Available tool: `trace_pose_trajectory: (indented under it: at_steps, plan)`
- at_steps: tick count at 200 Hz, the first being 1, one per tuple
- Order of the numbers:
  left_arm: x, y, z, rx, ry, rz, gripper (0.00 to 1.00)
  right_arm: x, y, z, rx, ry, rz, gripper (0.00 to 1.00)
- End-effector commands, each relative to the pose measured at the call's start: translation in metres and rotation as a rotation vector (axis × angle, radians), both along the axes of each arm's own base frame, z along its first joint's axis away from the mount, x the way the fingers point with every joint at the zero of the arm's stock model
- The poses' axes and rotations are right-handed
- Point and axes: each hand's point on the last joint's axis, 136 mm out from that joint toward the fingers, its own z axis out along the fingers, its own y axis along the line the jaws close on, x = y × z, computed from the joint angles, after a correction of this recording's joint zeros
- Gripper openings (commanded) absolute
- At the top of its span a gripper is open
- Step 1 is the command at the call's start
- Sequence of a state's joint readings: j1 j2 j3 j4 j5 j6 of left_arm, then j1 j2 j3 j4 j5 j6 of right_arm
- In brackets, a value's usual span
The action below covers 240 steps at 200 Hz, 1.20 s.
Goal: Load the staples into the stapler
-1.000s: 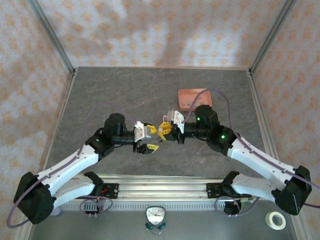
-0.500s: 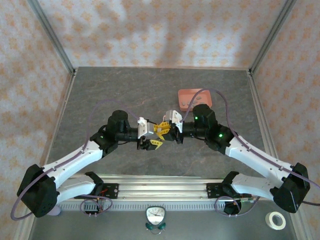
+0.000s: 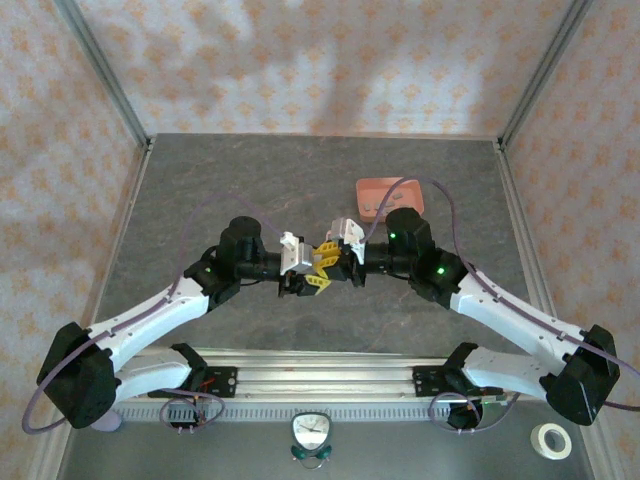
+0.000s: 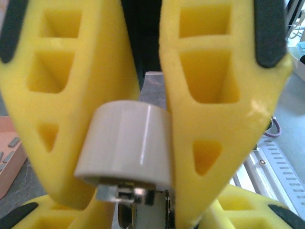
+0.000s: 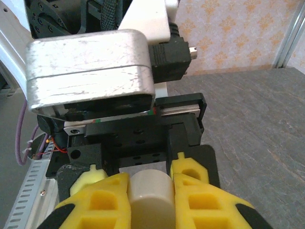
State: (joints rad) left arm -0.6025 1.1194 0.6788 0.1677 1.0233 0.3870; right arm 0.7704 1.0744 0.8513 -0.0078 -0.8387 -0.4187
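A beige-white stapler point(image 5: 150, 198) is clamped between the yellow fingers of my right gripper point(image 5: 149, 179), which is shut on it and holds it above the table centre. In the left wrist view the stapler's rounded end point(image 4: 125, 143) faces the camera, with a metal part showing beneath it. My left gripper point(image 4: 145, 210) meets it head-on, open, its fingers spread outside the right gripper's fingertips point(image 4: 209, 95). From above, the two grippers point(image 3: 308, 272) point(image 3: 328, 262) touch nose to nose. The staples point(image 4: 13, 141), small dark grey strips, lie in the salmon-pink tray point(image 3: 390, 195).
The pink tray stands just behind the right arm, and its corner point(image 4: 9, 167) shows at the left edge of the left wrist view. A metal rail point(image 3: 320, 378) runs along the near table edge. A tape roll point(image 3: 550, 440) lies at the front right.
My left gripper has moved right and closed the gap to the right gripper, its fingers now around the stapler's end. The right gripper has held almost still with the stapler.
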Motion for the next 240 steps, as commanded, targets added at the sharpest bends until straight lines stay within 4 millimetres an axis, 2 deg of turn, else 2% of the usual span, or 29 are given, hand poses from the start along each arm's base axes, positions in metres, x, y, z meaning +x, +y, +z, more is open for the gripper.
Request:
trace_pose_trajectory:
  at_steps: [1, 21, 30, 38, 58, 68, 80, 120, 135, 159, 176, 202, 240]
  plan:
    - [-0.005, -0.003, 0.012, -0.013, -0.011, -0.041, 0.38, 0.001, 0.002, 0.024, 0.061, -0.044, 0.010, 0.00]
    - [-0.003, -0.002, 0.010, 0.004, 0.016, -0.015, 0.25, 0.006, 0.000, 0.025, 0.063, -0.039, -0.029, 0.01]
    - [0.004, -0.001, 0.009, 0.015, 0.045, 0.034, 0.19, 0.011, -0.003, 0.025, 0.065, -0.029, -0.075, 0.10]
    - [0.015, 0.002, 0.007, 0.024, 0.096, 0.111, 0.16, 0.021, -0.007, 0.026, 0.075, -0.001, -0.150, 0.26]
    - [0.041, 0.014, -0.006, 0.071, 0.282, 0.342, 0.08, 0.053, -0.030, 0.029, 0.106, 0.123, -0.429, 0.55]
    - [0.050, 0.022, -0.019, 0.112, 0.380, 0.446, 0.04, 0.065, -0.044, 0.026, 0.105, 0.187, -0.555, 0.60]
    - [0.059, 0.034, -0.034, 0.161, 0.476, 0.575, 0.02, 0.069, -0.055, 0.019, 0.099, 0.246, -0.634, 0.63]
    - [0.082, 0.084, -0.094, 0.298, 0.763, 1.043, 0.00, 0.078, -0.078, -0.015, 0.090, 0.403, -0.819, 0.65]
    - [0.086, 0.092, -0.115, 0.362, 0.829, 1.141, 0.00, 0.081, -0.083, -0.029, 0.068, 0.455, -0.876, 0.64]
    - [0.097, 0.092, -0.144, 0.406, 0.909, 1.232, 0.00, 0.082, -0.081, -0.050, 0.043, 0.531, -0.902, 0.63]
    - [0.107, 0.085, -0.158, 0.402, 0.941, 1.254, 0.01, 0.081, -0.080, -0.059, 0.037, 0.563, -0.904, 0.63]
    - [0.121, 0.080, -0.170, 0.421, 0.946, 1.289, 0.04, 0.080, -0.082, -0.064, 0.041, 0.568, -0.913, 0.62]
    - [0.137, 0.078, -0.175, 0.440, 0.913, 1.327, 0.07, 0.079, -0.086, -0.071, 0.045, 0.568, -0.926, 0.62]
